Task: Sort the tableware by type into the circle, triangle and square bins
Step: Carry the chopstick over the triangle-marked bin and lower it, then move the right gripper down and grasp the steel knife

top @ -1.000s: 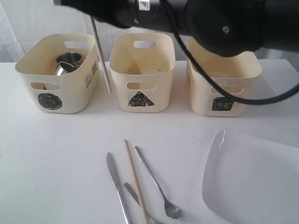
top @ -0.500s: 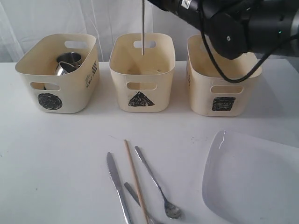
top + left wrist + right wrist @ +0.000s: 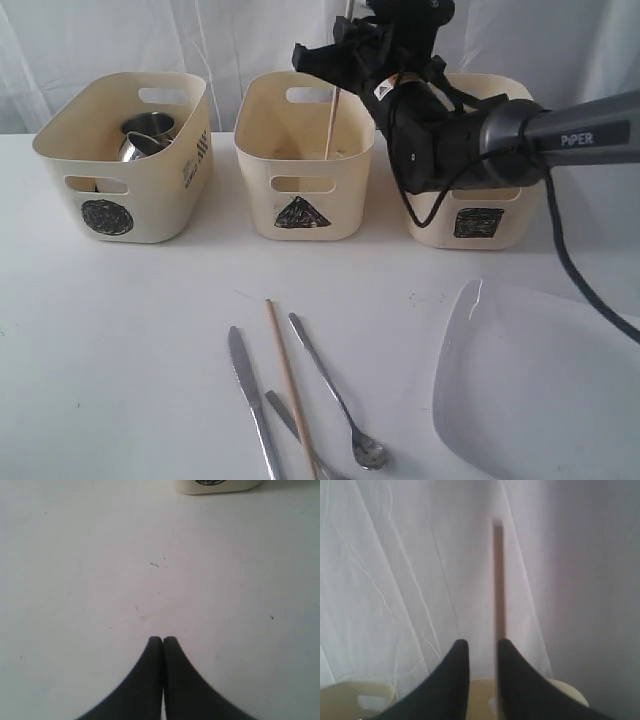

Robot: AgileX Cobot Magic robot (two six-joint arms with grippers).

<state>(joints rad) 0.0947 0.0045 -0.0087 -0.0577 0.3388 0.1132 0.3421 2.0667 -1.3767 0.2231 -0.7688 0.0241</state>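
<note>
Evidently the right jaws are newly parted, so the upright chopstick (image 3: 330, 125) between them seems freed into the triangle bin (image 3: 345, 195) beneath (left jaws shut, empty).

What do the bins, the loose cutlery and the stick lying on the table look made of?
Bins: likely plastic, matte cream, with moulded cut-out handles. Knife and spoon: metal, probably steel, grey with bright glints. Stick: looks like wood or bamboo, pale tan and dull, with no shine.
</note>
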